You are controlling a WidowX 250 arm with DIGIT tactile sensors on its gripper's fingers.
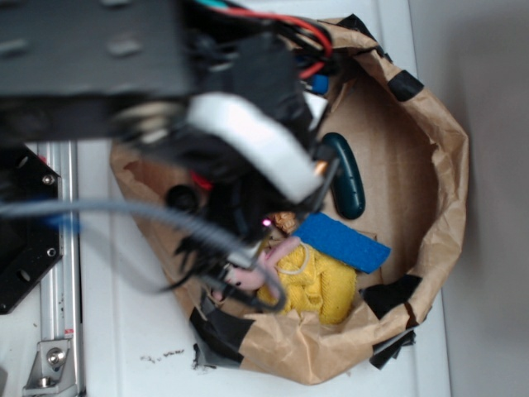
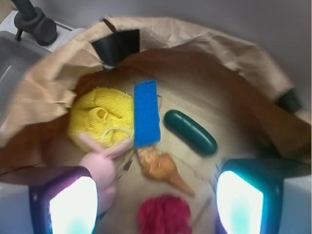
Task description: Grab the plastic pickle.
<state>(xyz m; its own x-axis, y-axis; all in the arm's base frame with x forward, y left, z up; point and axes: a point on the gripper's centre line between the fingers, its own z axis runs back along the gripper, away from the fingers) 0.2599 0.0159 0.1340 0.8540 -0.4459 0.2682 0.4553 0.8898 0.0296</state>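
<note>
Gripper (image 2: 156, 200) open, jaws spread wide, nothing between them, hovering above the bag (image 2: 214, 44) interior. Both fingers (image 2: 73, 204) visible at the bottom corners of the wrist view, glare on the pads.

Pickle (image 2: 190, 131) lies flat on the bag floor, tilted diagonally, clear of the gripper. Using the pickle as reference:
- blue sponge (image 2: 146, 113) just beside it, on the side away from the bag's far wall, small gap between them
- yellow cloth (image 2: 100, 117) beyond the sponge, touching the sponge's far edge
- pink toy (image 2: 100, 163) near the cloth, overlapping its lower edge
- orange-brown cone-shaped item (image 2: 163, 168) below the sponge end, near the pickle but not touching
- red fuzzy thing (image 2: 163, 214) further toward the gripper, between the fingers

Exterior view: pickle (image 1: 345, 175) sits against the bag (image 1: 446, 165) floor right next to the arm's wrist; sponge (image 1: 343, 241) just beside its lower end, cloth (image 1: 314, 285) under the sponge.
</note>
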